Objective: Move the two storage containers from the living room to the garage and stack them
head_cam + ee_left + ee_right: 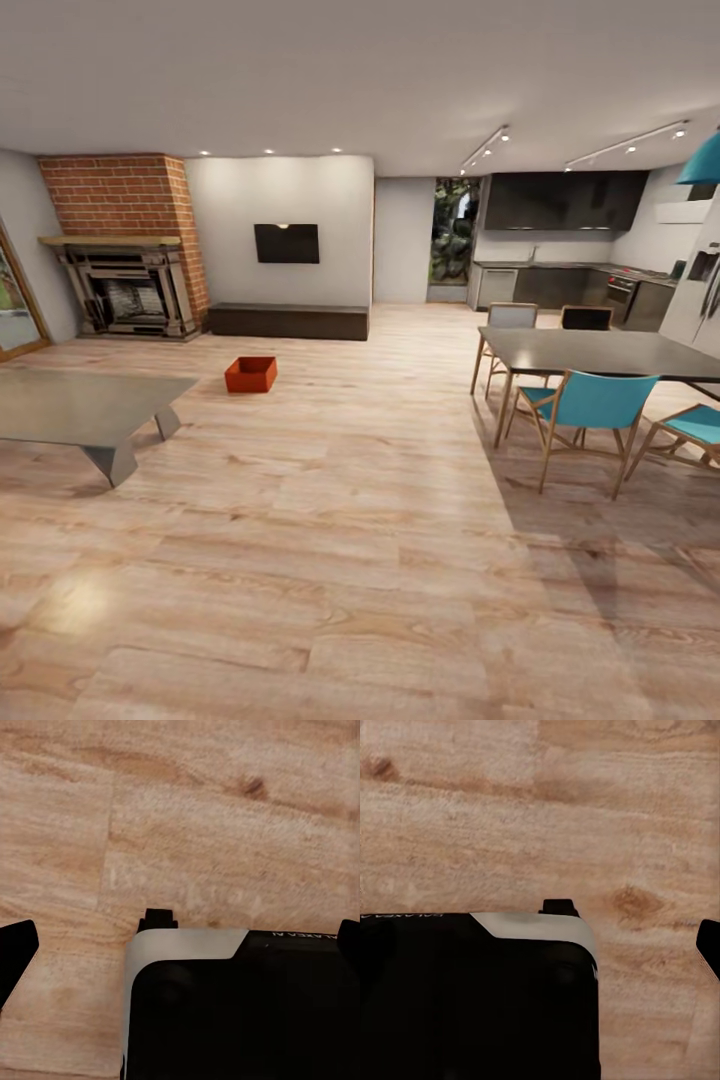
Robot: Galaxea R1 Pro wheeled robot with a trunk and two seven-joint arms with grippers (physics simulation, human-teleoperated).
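Ahead, one orange-red storage container point(250, 374) sits upright on the light wood plank floor point(360, 560) of the living room, between the brick fireplace point(125, 245) and the grey-topped table point(85, 410), well apart from the dining table point(600, 352); whether either pincer is apart or together, I cannot tell.

1. Floor point(380, 520): light wood planks, visible grain and knots, soft satin sheen with a pale glare patch near the low table
2. Storage container point(250, 374): orange-red, matt, plastic-looking
3. Low table point(85, 405): grey top, smooth, faintly reflective; legs look like metal
4. Fireplace point(125, 235): rough red brick, matt
5. Dining table point(600, 352): dark top, smooth, dull
6. Chairs point(590, 405): pale wooden legs, teal matt seats
7. Robot base point(240, 1012): black body, slight gloss, light grey smooth edge
8. Kitchen cabinets point(565, 200): dark, semi-gloss fronts
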